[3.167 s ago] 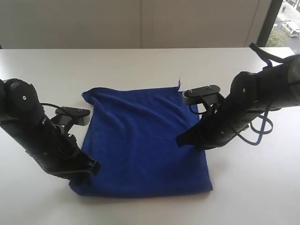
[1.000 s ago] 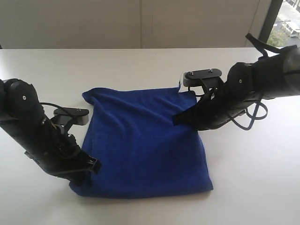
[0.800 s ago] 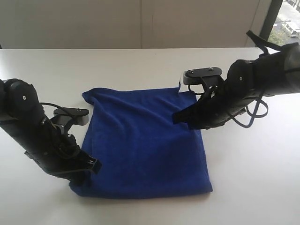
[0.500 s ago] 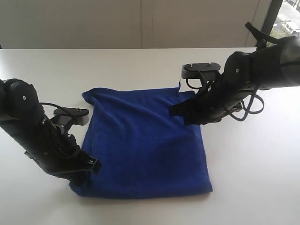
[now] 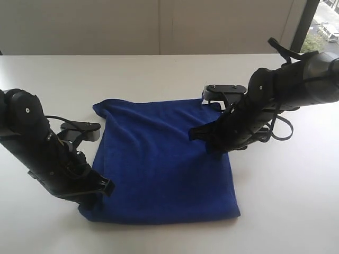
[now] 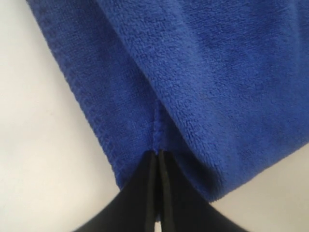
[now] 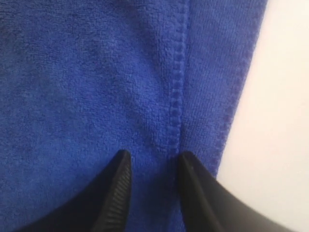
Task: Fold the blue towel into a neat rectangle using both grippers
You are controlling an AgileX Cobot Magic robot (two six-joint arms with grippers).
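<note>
The blue towel lies flat on the white table as a folded, roughly square pad. My left gripper sits at the towel's near left corner, shut on the hem there; in the left wrist view the left gripper has a ridge of blue towel pinched at its tips. My right gripper is low over the towel's right side, about midway along it. In the right wrist view the right gripper is open, its fingers astride the stitched hem of the blue towel, with nothing gripped.
The white table runs well beyond the towel on every side. A pale wall stands behind it, with a window at the far right. Black cables hang loose off the right arm.
The right gripper has opened and moved farther back along the towel's right side. The left arm and the towel have stayed put.
</note>
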